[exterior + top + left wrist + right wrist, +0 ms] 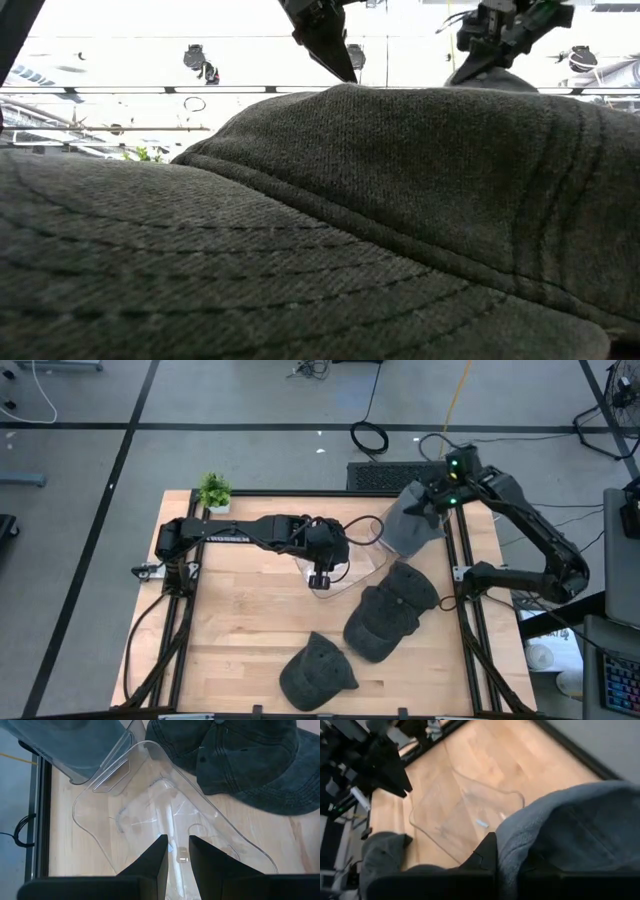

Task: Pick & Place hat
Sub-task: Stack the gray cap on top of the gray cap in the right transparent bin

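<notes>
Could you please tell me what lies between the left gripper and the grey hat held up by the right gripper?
In the high view, only the clear plastic tray lies between the left gripper and the raised grey hat in the right gripper.

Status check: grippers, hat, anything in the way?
Right gripper shut on grey hat, raised. Left gripper part open above clear tray. Two dark hats beside tray.

two hats [390,612] right of centre, third hat [315,675] front
</notes>
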Tool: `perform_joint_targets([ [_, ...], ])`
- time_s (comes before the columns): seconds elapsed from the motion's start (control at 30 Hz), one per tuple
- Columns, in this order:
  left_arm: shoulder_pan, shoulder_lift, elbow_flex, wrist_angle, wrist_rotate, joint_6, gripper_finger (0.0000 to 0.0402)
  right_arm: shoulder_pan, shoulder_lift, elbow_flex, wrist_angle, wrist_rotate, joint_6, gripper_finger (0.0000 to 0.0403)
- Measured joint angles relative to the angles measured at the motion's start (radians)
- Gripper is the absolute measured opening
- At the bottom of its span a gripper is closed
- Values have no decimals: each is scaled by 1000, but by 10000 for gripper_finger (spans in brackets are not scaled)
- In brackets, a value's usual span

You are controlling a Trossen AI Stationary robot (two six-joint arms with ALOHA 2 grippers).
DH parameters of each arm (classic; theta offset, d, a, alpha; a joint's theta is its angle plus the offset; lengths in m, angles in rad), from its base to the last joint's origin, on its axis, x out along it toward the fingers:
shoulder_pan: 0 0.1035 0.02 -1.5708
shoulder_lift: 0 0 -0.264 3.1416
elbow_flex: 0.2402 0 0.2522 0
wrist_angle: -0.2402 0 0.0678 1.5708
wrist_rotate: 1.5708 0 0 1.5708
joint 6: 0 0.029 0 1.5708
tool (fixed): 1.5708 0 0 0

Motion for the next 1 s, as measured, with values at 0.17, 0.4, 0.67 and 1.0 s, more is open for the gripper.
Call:
perform_joint_targets([
  [0.17, 0, 0, 0, 0, 0, -2, 88, 55, 51, 0, 0, 7, 0, 0],
  [0.4, 2, 0, 0, 0, 0, 2, 88, 109, 92, 0, -11, 314, 2, 0],
  [0.67, 17, 0, 0, 1, 0, -2, 88, 122, 132, -63, 77, 672, -23, 0],
  [1.0, 16, 0, 0, 1, 0, -11, 88, 122, 157, -268, 362, 748, -123, 1],
])
